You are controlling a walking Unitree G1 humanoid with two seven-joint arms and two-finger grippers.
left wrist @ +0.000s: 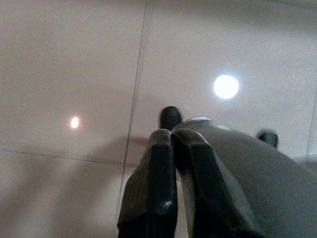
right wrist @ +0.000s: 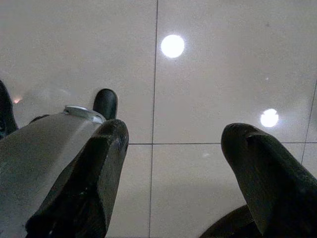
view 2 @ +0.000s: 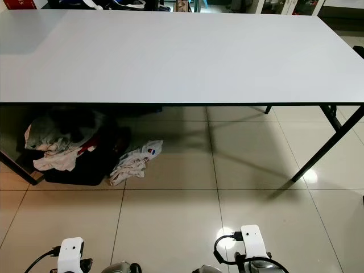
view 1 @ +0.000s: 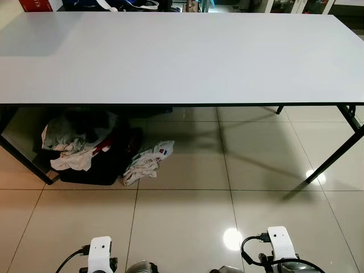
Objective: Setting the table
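Observation:
A long white folding table (view 1: 182,57) stands before me, its top bare. Both my arms hang low at my sides, their white wrist housings (view 1: 100,253) (view 1: 281,242) showing at the bottom edge of the eye views. In the left wrist view my left gripper (left wrist: 171,136) is shut, its two black fingers pressed together with nothing between them, pointing down at the tiled floor. In the right wrist view my right gripper (right wrist: 173,136) stands open, the fingers wide apart over the floor tiles.
Under the table's left end lies a heap of clothes on a dark bag (view 1: 85,148), with a white cloth (view 1: 149,162) on the floor beside it. Black table legs (view 1: 333,151) slant at the right. Glossy beige tiles (view 1: 187,222) lie between me and the table.

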